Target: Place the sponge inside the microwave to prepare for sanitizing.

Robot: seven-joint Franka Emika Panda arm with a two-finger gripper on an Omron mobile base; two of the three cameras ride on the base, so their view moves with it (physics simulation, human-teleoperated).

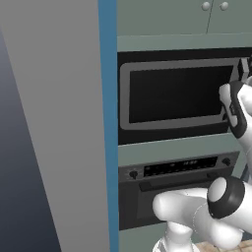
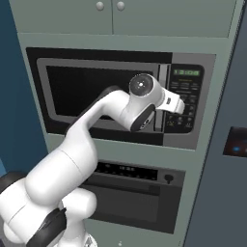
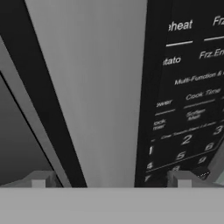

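Kitchen wall unit ahead, microwave (image 2: 120,94) door shut. My gripper (image 3: 111,177) spread wide, straddling door handle (image 3: 94,87) beside button panel (image 2: 185,99). I judge: seat fingers fully around handle, pull straight, steady. Sponge: cannot tell where.

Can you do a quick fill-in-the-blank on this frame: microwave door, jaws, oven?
1. The microwave door is ____.
2. The gripper jaws stand ____ at the door handle.
3. The button panel sits on the door's ____ side.
4. The oven sits ____ the microwave.

Missing: shut; open; right; below
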